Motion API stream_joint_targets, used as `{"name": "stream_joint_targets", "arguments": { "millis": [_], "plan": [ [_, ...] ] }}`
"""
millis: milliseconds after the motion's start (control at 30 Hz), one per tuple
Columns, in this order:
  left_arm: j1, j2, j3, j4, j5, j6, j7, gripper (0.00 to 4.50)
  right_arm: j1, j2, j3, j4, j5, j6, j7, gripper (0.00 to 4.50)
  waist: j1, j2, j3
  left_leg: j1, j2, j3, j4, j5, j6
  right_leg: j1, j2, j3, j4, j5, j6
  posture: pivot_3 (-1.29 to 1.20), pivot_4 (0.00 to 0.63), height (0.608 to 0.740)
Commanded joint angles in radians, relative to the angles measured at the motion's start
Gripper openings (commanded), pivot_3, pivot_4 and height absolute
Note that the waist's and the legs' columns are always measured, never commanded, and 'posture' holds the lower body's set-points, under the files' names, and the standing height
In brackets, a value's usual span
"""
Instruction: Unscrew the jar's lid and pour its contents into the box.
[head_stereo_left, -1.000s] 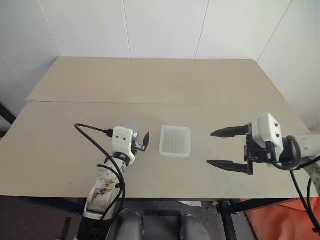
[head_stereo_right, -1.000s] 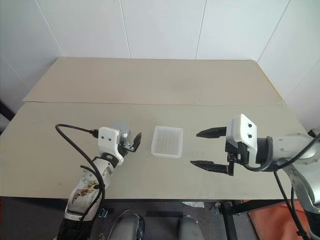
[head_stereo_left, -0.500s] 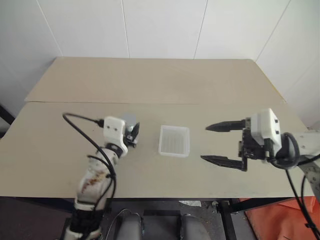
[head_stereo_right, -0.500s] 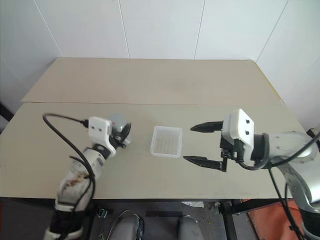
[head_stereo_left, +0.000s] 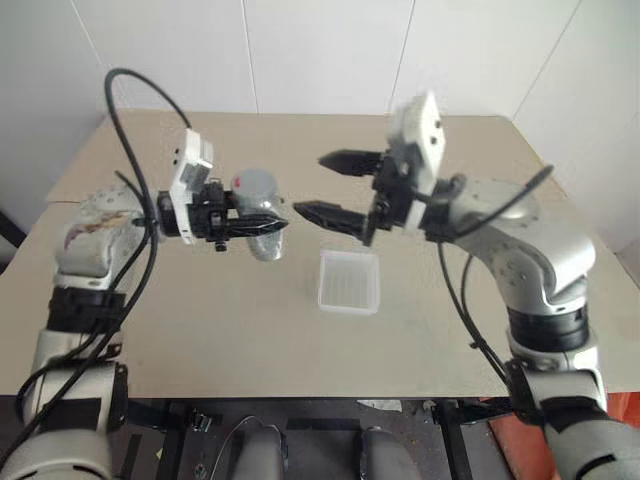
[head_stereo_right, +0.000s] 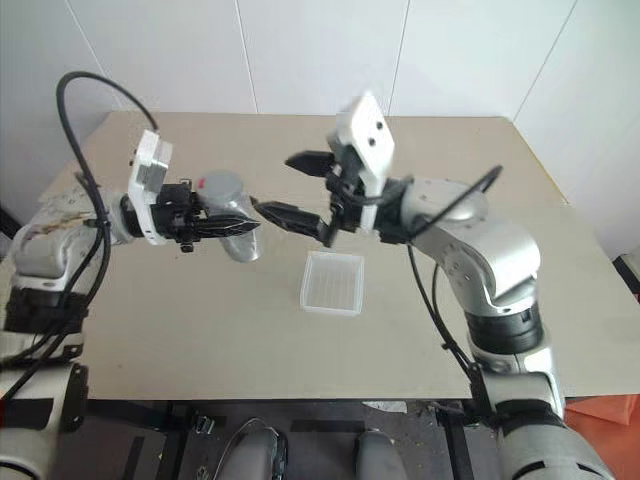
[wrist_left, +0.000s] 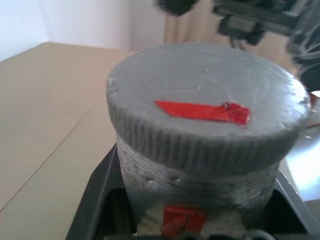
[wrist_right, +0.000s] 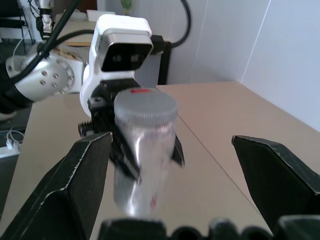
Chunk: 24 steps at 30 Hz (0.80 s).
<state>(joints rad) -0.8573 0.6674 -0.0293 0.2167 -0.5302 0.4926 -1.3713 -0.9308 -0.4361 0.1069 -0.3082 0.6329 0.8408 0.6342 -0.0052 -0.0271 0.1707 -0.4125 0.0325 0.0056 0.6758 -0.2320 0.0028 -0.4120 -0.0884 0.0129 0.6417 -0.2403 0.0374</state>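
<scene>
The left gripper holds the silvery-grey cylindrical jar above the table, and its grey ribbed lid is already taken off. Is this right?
Not quite. The left gripper does hold the silvery-grey cylindrical jar above the table, but the grey ribbed lid with its red mark is still on the jar. The left wrist view shows it.

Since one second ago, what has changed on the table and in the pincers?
The left pincer closed on the jar and lifted it off the table. The right pincer rose and swung left toward the jar, jaws open. The lid stays on; the box kept its place.
</scene>
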Motion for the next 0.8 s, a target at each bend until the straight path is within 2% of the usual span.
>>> {"name": "stream_joint_targets", "arguments": {
  "millis": [33, 133, 567, 667, 767, 800],
  "plan": [
    [-0.054, -0.035, -0.035, 0.058, 0.035, -0.070, -0.056, 1.95, -0.055, 0.028, 0.001, -0.006, 0.005, 0.052, -0.035, 4.50, -0.002, 0.000, 0.000, -0.003, 0.000, 0.000, 0.000, 0.000, 0.000, -0.003, 0.000, 0.000, 0.001, 0.000, 0.000, 0.00, 0.150, 0.740],
    [-0.081, -0.069, -0.044, 0.097, 0.050, -0.105, -0.078, 1.95, -0.079, 0.051, 0.026, 0.005, -0.016, 0.070, -0.044, 4.50, -0.008, 0.000, 0.000, -0.009, 0.000, 0.000, 0.001, 0.000, 0.000, -0.010, 0.001, 0.001, 0.007, 0.000, 0.000, 0.00, 0.150, 0.740],
    [-0.097, -0.092, -0.042, 0.123, 0.065, -0.137, -0.103, 1.95, -0.107, 0.075, 0.066, 0.082, -0.078, 0.062, -0.012, 4.50, -0.013, 0.000, 0.000, -0.010, 0.001, 0.000, 0.001, 0.000, 0.000, -0.012, 0.001, 0.001, 0.007, 0.000, 0.000, 0.00, 0.150, 0.740],
    [-0.087, -0.086, -0.043, 0.114, 0.065, -0.137, -0.109, 1.95, -0.113, 0.081, 0.056, 0.097, -0.082, 0.054, -0.007, 3.88, -0.014, 0.000, 0.000, -0.010, 0.001, 0.000, 0.001, 0.000, 0.000, -0.012, 0.001, 0.001, 0.007, 0.000, 0.000, 0.00, 0.150, 0.740],
    [-0.078, -0.082, -0.042, 0.105, 0.064, -0.135, -0.111, 1.95, -0.111, 0.089, 0.041, 0.096, -0.077, 0.047, 0.004, 2.86, -0.014, 0.000, 0.000, -0.010, 0.001, 0.000, 0.001, 0.000, 0.000, -0.012, 0.001, 0.001, 0.007, 0.000, 0.000, 0.00, 0.150, 0.740],
    [-0.075, -0.081, -0.043, 0.103, 0.064, -0.135, -0.113, 1.95, -0.108, 0.092, 0.037, 0.093, -0.077, 0.040, 0.006, 2.75, -0.014, 0.000, 0.000, -0.010, 0.001, 0.000, 0.001, 0.000, 0.000, -0.012, 0.001, 0.001, 0.007, 0.000, 0.000, 0.00, 0.150, 0.740]
  ]
}}
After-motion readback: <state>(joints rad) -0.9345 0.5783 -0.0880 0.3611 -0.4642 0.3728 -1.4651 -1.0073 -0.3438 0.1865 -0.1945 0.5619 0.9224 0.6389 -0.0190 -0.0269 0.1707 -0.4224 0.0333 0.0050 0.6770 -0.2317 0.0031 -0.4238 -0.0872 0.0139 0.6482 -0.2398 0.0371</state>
